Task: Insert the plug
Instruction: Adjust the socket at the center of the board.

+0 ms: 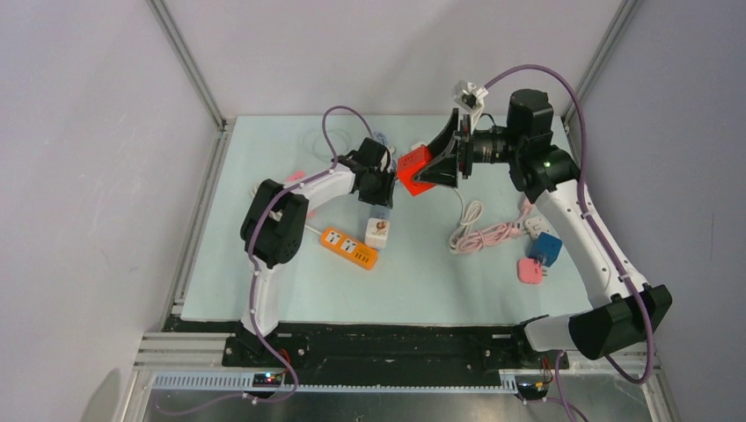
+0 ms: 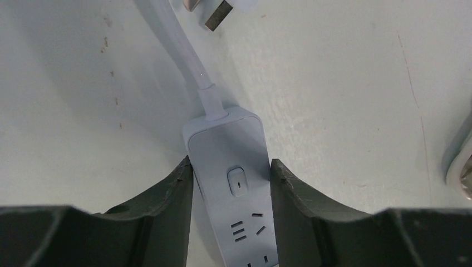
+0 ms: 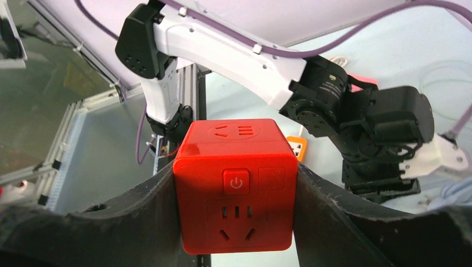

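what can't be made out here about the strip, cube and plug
- Left wrist view: the white plastic power strip in the left hand runs off the bottom edge, so its length is unknown.
- Left wrist view: the metal plug tip is cut by the top edge; body unseen.
- Right wrist view: the red plastic cube socket in the right hand hides its own back faces.
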You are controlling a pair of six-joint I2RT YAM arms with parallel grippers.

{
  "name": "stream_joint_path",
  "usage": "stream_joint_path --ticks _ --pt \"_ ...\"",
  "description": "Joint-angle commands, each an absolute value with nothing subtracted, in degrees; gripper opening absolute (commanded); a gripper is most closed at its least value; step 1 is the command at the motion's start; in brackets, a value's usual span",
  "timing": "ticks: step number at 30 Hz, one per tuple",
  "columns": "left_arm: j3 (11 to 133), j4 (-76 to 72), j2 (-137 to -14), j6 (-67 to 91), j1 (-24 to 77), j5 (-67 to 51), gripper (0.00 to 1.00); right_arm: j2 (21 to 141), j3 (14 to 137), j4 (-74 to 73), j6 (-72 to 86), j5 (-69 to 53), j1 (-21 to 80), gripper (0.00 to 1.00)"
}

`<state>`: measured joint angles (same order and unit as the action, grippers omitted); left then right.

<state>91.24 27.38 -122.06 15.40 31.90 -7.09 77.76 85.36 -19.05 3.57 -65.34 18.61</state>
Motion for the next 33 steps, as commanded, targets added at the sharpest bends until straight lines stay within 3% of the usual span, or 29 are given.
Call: stream_joint_path --ticks 1,7,10,14,21,33 --pt "89.9 33.9 -119.8 9.9 33.4 -10.1 0.22 75.3 85.7 -19.7 -4.8 -64.1 21.0 0.0" --pt "95.0 33.9 -117.5 12.5 32.6 -11.3 0.53 78.0 90.1 -32.4 -15.7 -54.5 24.1 0.0" --pt "98.2 33.9 -116.1 14.9 31.4 -11.8 0.65 80.5 92.6 -39.3 -22.0 -48.3 25.6 0.0" --pt "98.8 33.8 -113.0 20.7 28.0 -11.3 0.73 82.6 93.3 -44.1 -24.7 -42.7 26.0 0.0" --pt "92.9 33.8 -105.5 26.3 22.0 -9.7 0.78 89.6 91.4 -41.6 -24.8 -33.3 27.8 0.0" --pt "79.8 33.8 -94.9 33.0 14.5 -11.0 0.76 110.4 102.2 -37.8 -28.3 -22.9 31.6 0.0"
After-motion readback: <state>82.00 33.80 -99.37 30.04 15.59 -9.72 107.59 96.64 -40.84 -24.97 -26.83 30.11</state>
